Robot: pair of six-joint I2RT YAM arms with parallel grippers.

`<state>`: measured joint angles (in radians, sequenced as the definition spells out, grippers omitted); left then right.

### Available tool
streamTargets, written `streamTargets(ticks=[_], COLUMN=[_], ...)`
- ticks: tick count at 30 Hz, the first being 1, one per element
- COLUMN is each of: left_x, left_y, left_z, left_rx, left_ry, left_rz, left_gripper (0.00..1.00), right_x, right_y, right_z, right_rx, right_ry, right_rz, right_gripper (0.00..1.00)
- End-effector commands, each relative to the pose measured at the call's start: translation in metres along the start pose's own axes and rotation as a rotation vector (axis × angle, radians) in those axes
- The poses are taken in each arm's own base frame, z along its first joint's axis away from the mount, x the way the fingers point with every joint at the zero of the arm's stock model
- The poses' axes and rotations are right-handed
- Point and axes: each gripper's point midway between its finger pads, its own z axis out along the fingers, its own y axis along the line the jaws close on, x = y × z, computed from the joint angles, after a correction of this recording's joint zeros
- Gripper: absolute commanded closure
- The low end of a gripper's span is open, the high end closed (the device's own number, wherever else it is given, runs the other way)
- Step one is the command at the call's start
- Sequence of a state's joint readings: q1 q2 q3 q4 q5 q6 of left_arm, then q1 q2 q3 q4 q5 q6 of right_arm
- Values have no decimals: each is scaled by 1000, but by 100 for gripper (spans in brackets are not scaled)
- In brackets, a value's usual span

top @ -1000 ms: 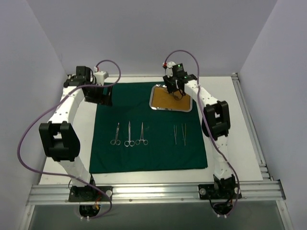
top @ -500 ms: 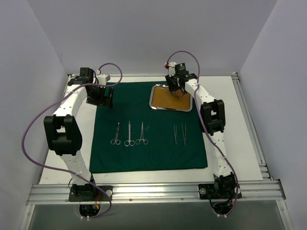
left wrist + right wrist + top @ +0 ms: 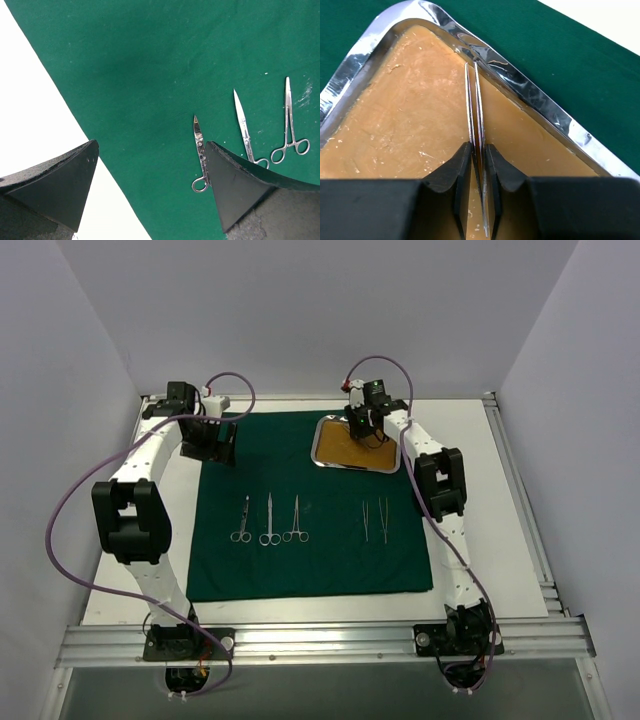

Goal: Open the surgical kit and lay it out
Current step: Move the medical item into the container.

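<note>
1. The dark green drape (image 3: 310, 570) was seen spread flat over the table (image 3: 490, 500), so the unwrapping was judged done.
2. Three ring-handled instruments (image 3: 270, 521) were laid side by side on the drape's left half. Two tweezers (image 3: 366, 520) were set parallel on its right half, apart from them.
3. The steel tray (image 3: 319, 450) was placed at the drape's far right corner. Its tan liner (image 3: 410, 120) was shown bare apart from what the right arm held and a dark-handled instrument along the near edge.
4. The right gripper (image 3: 477, 148) was clamped tight on a two-pronged silver instrument (image 3: 468, 100), taken to be a third pair of tweezers. Its tips were pointed at the tray's corner rim, and whether it was lifted clear of the liner could not be told.
5. The left gripper (image 3: 150, 150) was held wide open with nothing between its fingers, above the drape near its left edge.
6. The layout was judged nearly complete, with only the held piece and the dark-handled instrument left to be set down on the drape.
</note>
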<state>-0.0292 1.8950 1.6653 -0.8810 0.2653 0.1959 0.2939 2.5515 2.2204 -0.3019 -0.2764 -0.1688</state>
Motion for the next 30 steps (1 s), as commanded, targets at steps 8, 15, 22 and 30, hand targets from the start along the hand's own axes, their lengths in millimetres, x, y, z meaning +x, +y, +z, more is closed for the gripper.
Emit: streamTargets(ticks=[8, 15, 22, 30], left_x=[-18, -18, -16, -16], left_y=[1, -1, -2, -4], left_z=[-10, -11, -12, -16], left_rx=[-3, 5, 15, 14], left_ry=[-54, -59, -54, -63], left_rz=[28, 27, 24, 31], left_gripper=[3, 3, 3, 3], right_x=[-17, -6, 14, 15], right_y=[15, 20, 21, 18], right_z=[-41, -58, -58, -75], right_rx=[-64, -61, -55, -20], right_ry=[-34, -13, 33, 32], right_rz=[2, 7, 29, 28], right_gripper=[86, 85, 74, 76])
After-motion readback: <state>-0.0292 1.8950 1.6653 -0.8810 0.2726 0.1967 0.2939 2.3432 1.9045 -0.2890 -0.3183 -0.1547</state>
